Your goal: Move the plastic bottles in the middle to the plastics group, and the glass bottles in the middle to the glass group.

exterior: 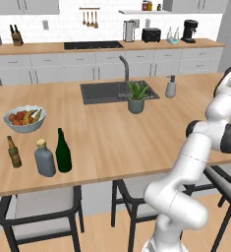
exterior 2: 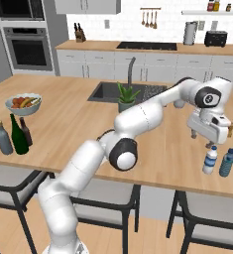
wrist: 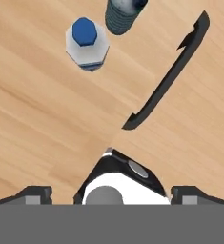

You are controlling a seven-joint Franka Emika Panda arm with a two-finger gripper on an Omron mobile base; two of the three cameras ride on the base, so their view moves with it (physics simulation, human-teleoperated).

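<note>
Open-jawed and holding nothing, the gripper (exterior 2: pixel 201 139) hangs at the right of the right base view, just above the counter (exterior 2: pixel 78 124) and up-left of two water bottles, a clear one (exterior 2: pixel 210 159) and a bluer one (exterior 2: pixel 226 162), standing at the lower right edge. From the hand view a blue-capped bottle (wrist: pixel 86 44) sits at the upper middle. It looks as if the plastic step is finished. Still grouped at the lower left of the left base view are the squat grey-blue bottle (exterior: pixel 44 158) and green wine bottle (exterior: pixel 63 151), beside a brown beer bottle (exterior: pixel 14 152). Next, the arm likely needs to draw back and stay at the right, leaving them untouched.
</note>
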